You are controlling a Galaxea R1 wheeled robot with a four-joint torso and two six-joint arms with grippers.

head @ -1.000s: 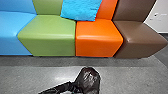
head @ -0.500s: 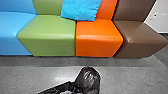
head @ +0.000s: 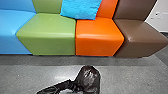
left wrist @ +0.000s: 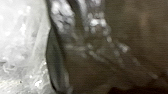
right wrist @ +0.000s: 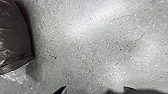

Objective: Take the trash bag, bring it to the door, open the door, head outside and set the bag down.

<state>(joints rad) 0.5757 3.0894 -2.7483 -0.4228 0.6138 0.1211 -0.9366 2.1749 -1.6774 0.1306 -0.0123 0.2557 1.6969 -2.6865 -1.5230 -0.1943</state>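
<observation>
Grey speckled floor (head: 120,75) met a padded blue, green, orange and brown sofa (head: 97,37); before it we saw the shiny black plastic trash bag (head: 88,77).
Our head view cut off the bag's lower part, while the left wrist view gave us its creases close up. We couldn't tell the left gripper's state; the right gripper (right wrist: 93,88) was spread, apart from the bag.

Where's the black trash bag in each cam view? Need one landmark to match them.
Head view: bag low, just right of centre, on the floor.
Left wrist view: bag close up, large.
Right wrist view: bag partly in, at the picture's edge.
Shared landmark: pale patch against the dark plastic.
</observation>
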